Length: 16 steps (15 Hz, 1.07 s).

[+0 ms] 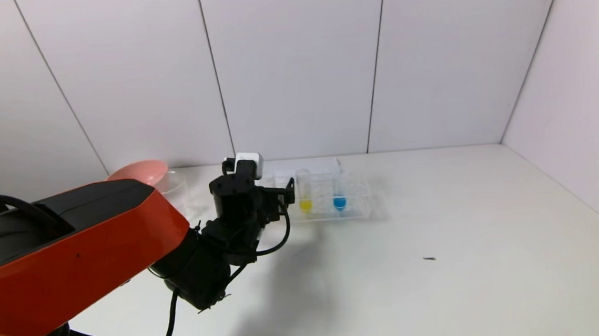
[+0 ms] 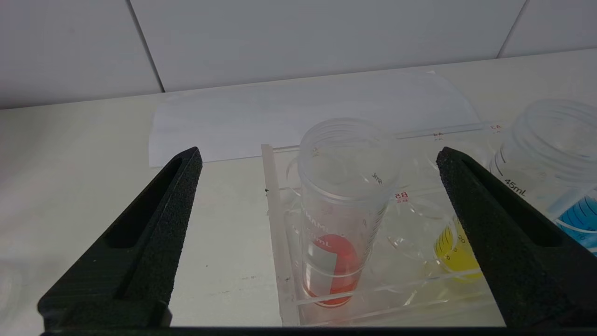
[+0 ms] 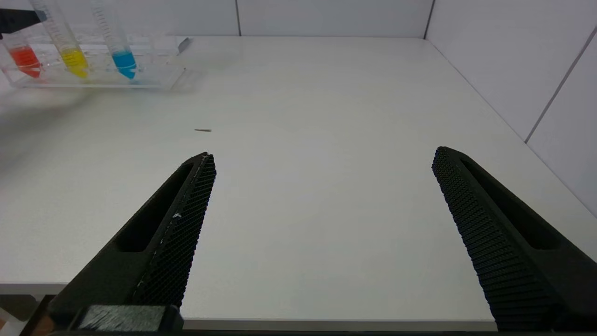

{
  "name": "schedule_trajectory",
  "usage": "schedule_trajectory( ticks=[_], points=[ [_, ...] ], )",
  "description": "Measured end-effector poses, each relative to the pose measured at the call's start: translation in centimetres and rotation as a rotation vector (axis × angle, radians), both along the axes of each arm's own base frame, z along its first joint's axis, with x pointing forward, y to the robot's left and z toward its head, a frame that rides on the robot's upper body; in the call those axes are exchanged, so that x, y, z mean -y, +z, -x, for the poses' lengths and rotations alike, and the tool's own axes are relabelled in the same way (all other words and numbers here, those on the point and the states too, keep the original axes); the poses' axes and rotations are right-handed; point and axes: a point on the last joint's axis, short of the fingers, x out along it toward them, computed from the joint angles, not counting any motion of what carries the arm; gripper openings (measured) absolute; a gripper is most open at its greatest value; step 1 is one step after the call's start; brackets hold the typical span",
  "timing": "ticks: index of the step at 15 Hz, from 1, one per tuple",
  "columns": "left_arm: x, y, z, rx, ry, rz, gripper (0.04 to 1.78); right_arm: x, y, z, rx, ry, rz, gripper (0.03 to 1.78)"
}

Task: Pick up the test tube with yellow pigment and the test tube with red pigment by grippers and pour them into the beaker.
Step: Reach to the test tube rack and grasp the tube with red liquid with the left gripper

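Now left tool (image 2: 317,163) gapes wide around red tube (image 2: 338,219), untouched.

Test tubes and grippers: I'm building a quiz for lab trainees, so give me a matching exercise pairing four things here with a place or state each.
Things:
1. clear test tube with red pigment
2. clear test tube with yellow pigment
3. black left gripper
4. black right gripper

Place or state:
A. middle tube of the three in the clear plastic rack
B. open, over bare white table, away from the rack
C. open, lined up on the red tube
D. end of the rack nearest the left gripper

Pairs: 1-D, 2-A, 3-C, 4-B
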Motion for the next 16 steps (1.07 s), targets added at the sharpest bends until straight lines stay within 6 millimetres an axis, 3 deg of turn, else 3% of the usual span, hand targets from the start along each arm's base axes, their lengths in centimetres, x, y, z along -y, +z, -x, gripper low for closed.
schedule_trajectory(
  ticks=[6, 9, 12, 16],
  points=[
    [0.05, -0.16, -0.04, -0.003, -0.001, -0.002, 1.76, 0.00, 0.00, 0.00, 0.000, -0.001, 0.000, 1.70],
    [0.07, -0.22, -0.06, -0.004, -0.001, -0.008, 1.64, 0.00, 0.00, 0.00, 0.000, 0.000, 0.000, 1.70],
    [0.07, -0.54, -0.13, -0.010, -0.003, -0.016, 1.28, 0.00, 0.00, 0.00, 0.000, 0.000, 0.000, 1.70],
    [0.14, -0.71, -0.18, -0.015, -0.024, -0.017, 0.55, 0.00, 0.00, 0.00, 0.000, 0.000, 0.000, 1.70]
  ],
)
